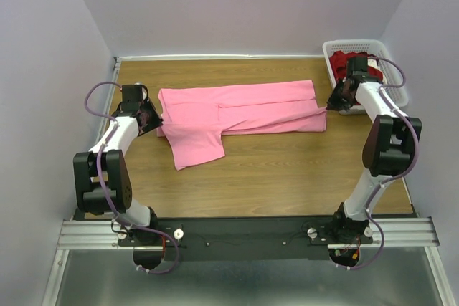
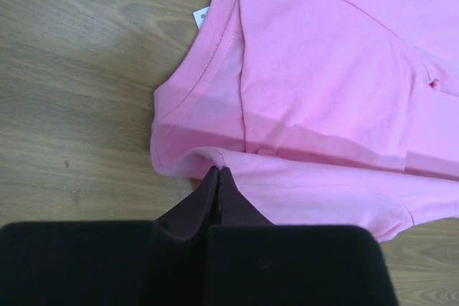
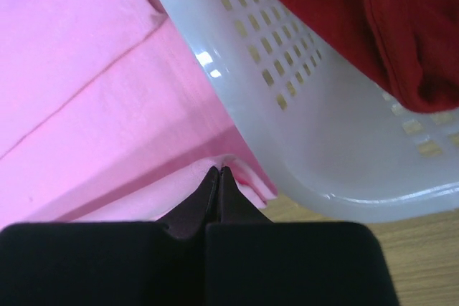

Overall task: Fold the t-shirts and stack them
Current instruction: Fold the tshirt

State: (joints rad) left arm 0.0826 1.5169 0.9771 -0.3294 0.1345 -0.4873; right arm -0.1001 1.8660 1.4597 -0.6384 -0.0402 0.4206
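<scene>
Step looked like the lengthwise fold of the pink t-shirt (image 1: 244,109). The left gripper (image 2: 217,170) was pressed together, nipping the collar-end edge at its tips. The right gripper (image 3: 217,170) did likewise at the hem end, with the basket (image 3: 308,141) of dark red t-shirts (image 3: 401,19) just to its right. Next move probably called for letting go of both ends.

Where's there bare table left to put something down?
The widest bare table lies between the pink t-shirt and the near edge; a thinner strip runs behind the shirt. Crowded: the far right corner, where basket, shirt hem and right end effector meet.
</scene>
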